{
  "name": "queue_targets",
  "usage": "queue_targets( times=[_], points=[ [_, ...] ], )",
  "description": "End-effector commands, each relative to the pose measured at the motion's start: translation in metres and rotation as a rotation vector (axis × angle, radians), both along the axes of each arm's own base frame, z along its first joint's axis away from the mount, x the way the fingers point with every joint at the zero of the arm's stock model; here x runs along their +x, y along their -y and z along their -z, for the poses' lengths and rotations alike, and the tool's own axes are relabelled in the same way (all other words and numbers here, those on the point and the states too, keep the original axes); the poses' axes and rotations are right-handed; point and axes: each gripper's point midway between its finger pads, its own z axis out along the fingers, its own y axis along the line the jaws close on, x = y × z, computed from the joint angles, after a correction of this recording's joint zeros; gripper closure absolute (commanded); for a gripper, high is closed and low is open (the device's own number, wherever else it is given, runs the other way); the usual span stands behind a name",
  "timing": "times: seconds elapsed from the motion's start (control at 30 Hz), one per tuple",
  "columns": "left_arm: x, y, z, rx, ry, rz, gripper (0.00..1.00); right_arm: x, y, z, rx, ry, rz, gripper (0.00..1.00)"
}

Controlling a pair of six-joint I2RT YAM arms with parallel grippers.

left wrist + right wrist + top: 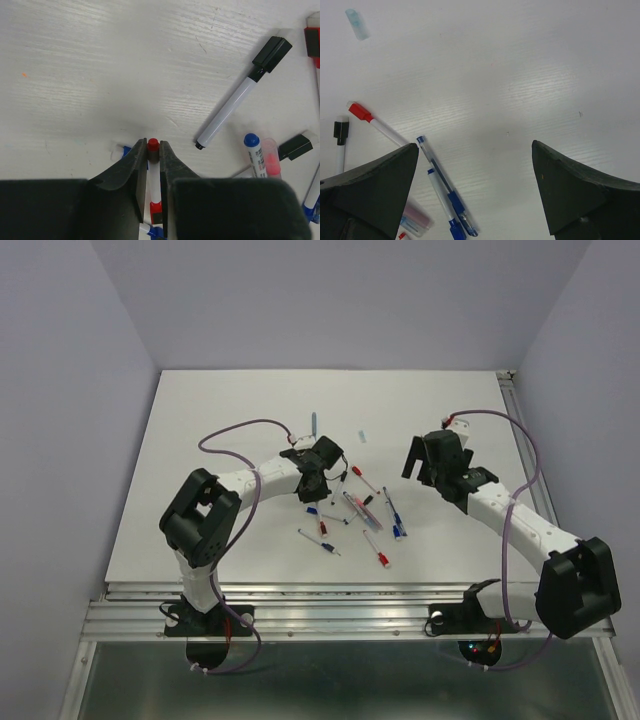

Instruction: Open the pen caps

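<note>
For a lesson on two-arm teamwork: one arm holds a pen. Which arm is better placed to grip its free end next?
Right, probably. The left gripper is shut on the red-tipped pen, so it is occupied. The right gripper is open, holds nothing, and hangs over the table.

The left gripper (153, 151) occupies the bottom centre of the frame, its two dark fingers (131, 167) pressed against a red marker (152, 180) held upright between them. The marker's red end (153, 144) projects just past the fingertips, above a dark collar. A black marker (232, 107) lies diagonally on the white table (100, 75) at upper right, with its black cap (272, 52) fitted. Below it, a blue-tipped pen (254, 152) lies against a pink translucent piece (271, 159). A second black cap (296, 146) lies just beside these. A red cap (313, 46) is cropped by the right edge.
</note>
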Motion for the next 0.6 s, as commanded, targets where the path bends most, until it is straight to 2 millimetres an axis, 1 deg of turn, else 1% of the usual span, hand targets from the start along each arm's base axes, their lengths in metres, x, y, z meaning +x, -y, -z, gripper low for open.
queue_targets(
  times=[0.0, 0.07, 0.1, 0.17, 0.2, 0.23, 0.27, 0.3, 0.33, 0.37, 0.4, 0.43, 0.47, 0.5, 0.53, 0.57],
  points=[
    [0.008, 0.011, -0.023, -0.038, 0.034, 0.008, 1.00, 0.003, -0.016, -0.026, 0.055, 0.057, -0.081, 0.00],
    [0.010, 0.017, -0.034, -0.067, 0.052, 0.022, 1.00, 0.002, -0.030, -0.032, 0.094, 0.072, -0.167, 0.00],
    [0.012, 0.022, -0.048, -0.103, 0.080, 0.038, 1.00, -0.004, -0.049, -0.032, 0.143, 0.060, -0.284, 0.00],
    [0.013, 0.025, -0.062, -0.138, 0.110, 0.048, 1.00, -0.011, -0.073, -0.047, 0.212, 0.110, -0.432, 0.00],
    [0.015, 0.028, -0.076, -0.174, 0.145, 0.053, 1.00, -0.027, -0.097, -0.047, 0.289, 0.096, -0.579, 0.00],
    [0.016, 0.029, -0.085, -0.193, 0.163, 0.054, 1.00, -0.032, -0.109, -0.058, 0.337, 0.133, -0.651, 0.00],
    [0.016, 0.030, -0.090, -0.208, 0.179, 0.055, 1.00, -0.040, -0.120, -0.060, 0.381, 0.132, -0.721, 0.00],
    [0.017, 0.032, -0.105, -0.237, 0.211, 0.058, 1.00, -0.049, -0.131, -0.064, 0.432, 0.130, -0.787, 0.00],
    [0.018, 0.031, -0.111, -0.250, 0.226, 0.055, 1.00, -0.068, -0.146, -0.068, 0.512, 0.105, -0.903, 0.00],
    [0.018, 0.031, -0.116, -0.261, 0.238, 0.053, 1.00, -0.073, -0.153, -0.073, 0.548, 0.106, -0.952, 0.00],
    [0.019, 0.032, -0.128, -0.286, 0.264, 0.055, 1.00, -0.079, -0.159, -0.071, 0.580, 0.083, -0.986, 0.00],
    [0.018, 0.033, -0.133, -0.301, 0.273, 0.055, 1.00, -0.087, -0.167, -0.072, 0.599, 0.070, -1.030, 0.00],
    [0.019, 0.034, -0.143, -0.328, 0.295, 0.053, 1.00, -0.087, -0.172, -0.070, 0.592, 0.069, -1.045, 0.00],
    [0.018, 0.035, -0.148, -0.344, 0.302, 0.055, 1.00, -0.085, -0.176, -0.069, 0.576, 0.072, -1.041, 0.00],
    [0.018, 0.036, -0.151, -0.359, 0.308, 0.048, 1.00, -0.089, -0.187, -0.074, 0.568, 0.079, -1.074, 0.00],
    [0.018, 0.037, -0.160, -0.384, 0.330, 0.048, 1.00, -0.090, -0.192, -0.073, 0.564, 0.077, -1.081, 0.00]
  ],
)
